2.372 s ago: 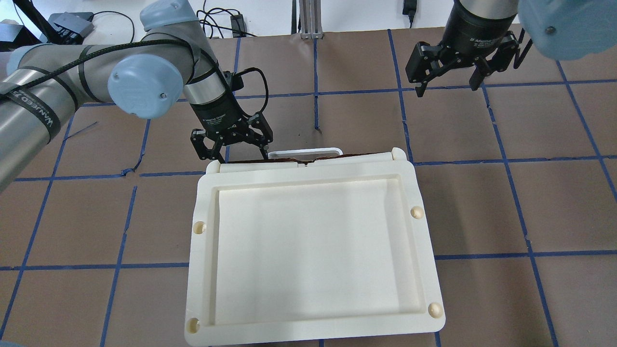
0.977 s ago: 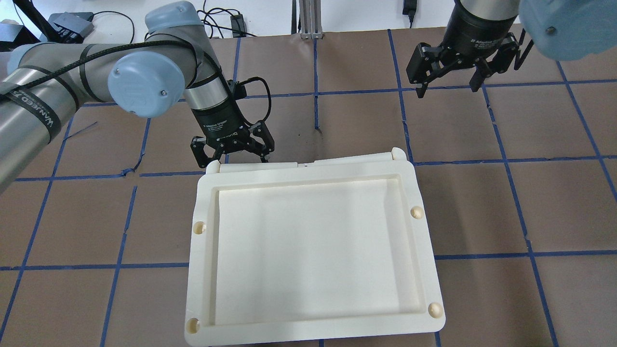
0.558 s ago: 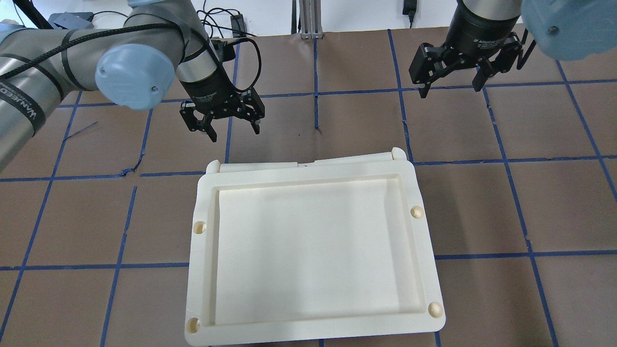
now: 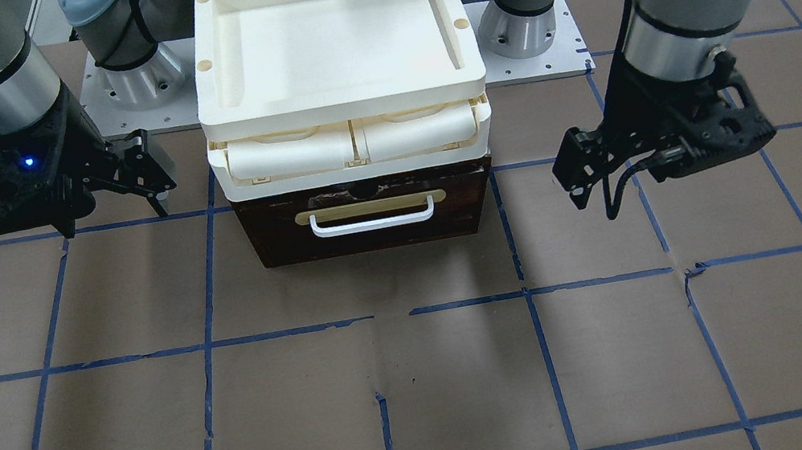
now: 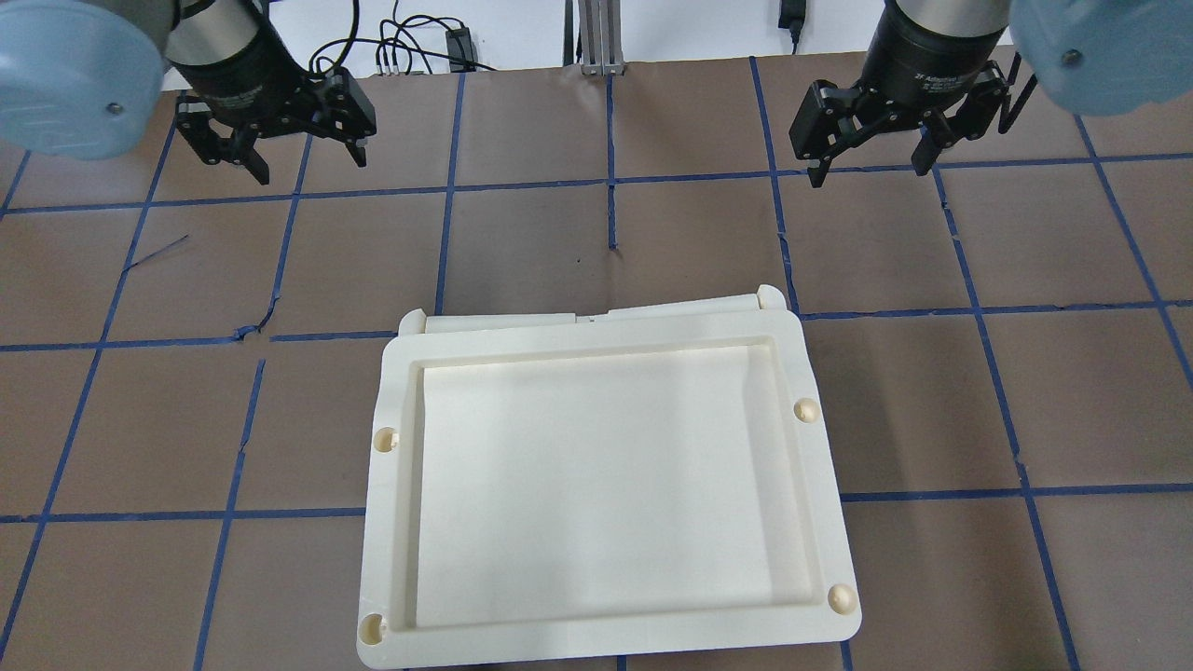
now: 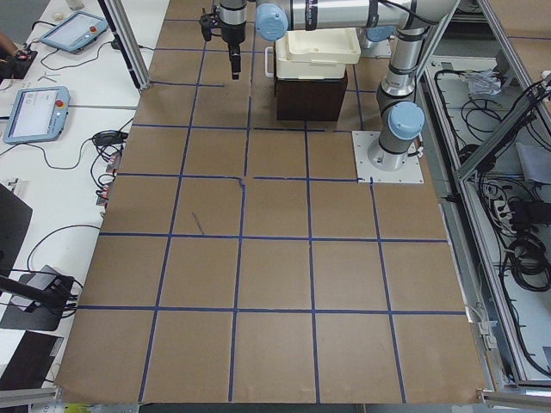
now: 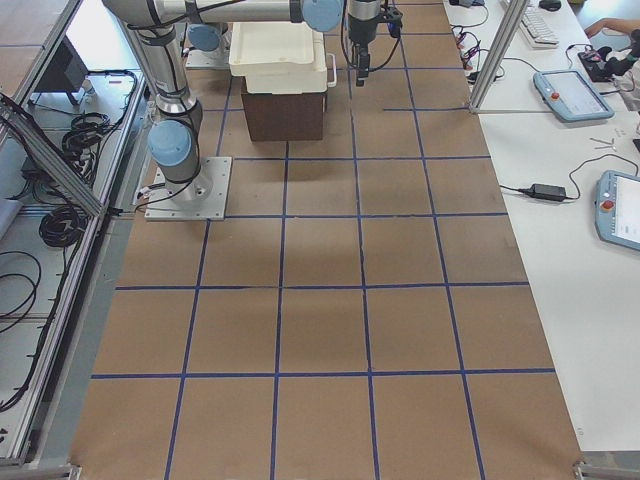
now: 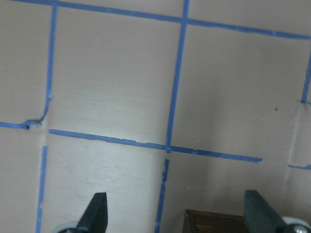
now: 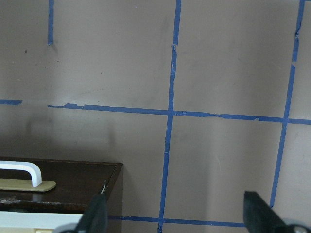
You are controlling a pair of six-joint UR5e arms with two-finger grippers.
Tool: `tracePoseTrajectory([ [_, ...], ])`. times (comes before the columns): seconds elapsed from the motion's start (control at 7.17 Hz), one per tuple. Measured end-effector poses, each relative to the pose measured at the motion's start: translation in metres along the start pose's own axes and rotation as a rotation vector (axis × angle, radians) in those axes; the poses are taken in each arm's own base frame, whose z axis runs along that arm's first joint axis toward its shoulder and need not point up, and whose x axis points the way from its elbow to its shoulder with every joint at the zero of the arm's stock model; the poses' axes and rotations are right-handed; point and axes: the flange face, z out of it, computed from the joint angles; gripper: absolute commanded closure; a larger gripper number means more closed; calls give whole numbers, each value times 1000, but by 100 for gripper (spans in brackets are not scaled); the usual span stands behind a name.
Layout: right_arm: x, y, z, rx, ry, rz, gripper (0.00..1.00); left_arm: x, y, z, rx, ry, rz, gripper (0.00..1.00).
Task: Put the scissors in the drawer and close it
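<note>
The drawer [image 4: 367, 218] is shut, its dark brown front with the white bar handle [image 4: 373, 219] flush under the cream unit. Its front also shows in the right wrist view [image 9: 73, 179], and one corner in the left wrist view [image 8: 214, 221]. The scissors are not in view. My left gripper [image 5: 312, 165] is open and empty, hanging above the table far to the left of the drawer; the left wrist view [image 8: 176, 204] shows bare table and a corner of the drawer between its fingers. My right gripper [image 5: 867, 174] is open and empty, above the table to the drawer's right [image 9: 175, 204].
The cream plastic tray top [image 5: 606, 485] covers the unit, with two small cream compartments [image 4: 351, 144] under it. The arm bases [image 4: 131, 74] stand behind the unit. Cables and a metal post [image 5: 601, 37] lie past the table's far edge.
The drawer, ajar 2.4 s ago with my left gripper at its front, is now shut. My left gripper has since drawn away to the far left. The right gripper has hardly moved.
</note>
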Motion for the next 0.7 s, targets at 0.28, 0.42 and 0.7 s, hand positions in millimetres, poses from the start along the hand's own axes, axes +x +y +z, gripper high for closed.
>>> tracePoseTrajectory([
  [0.28,0,0,0,1,0,-2,0,-15,12,-22,10,-5,-3,0],
  [0.42,0,0,1,0,0,-2,0,-15,17,-20,-5,-2,-1,0],
  [0.7,0,0,1,-2,0,-2,0,-11,22,-12,-29,4,7,0],
])
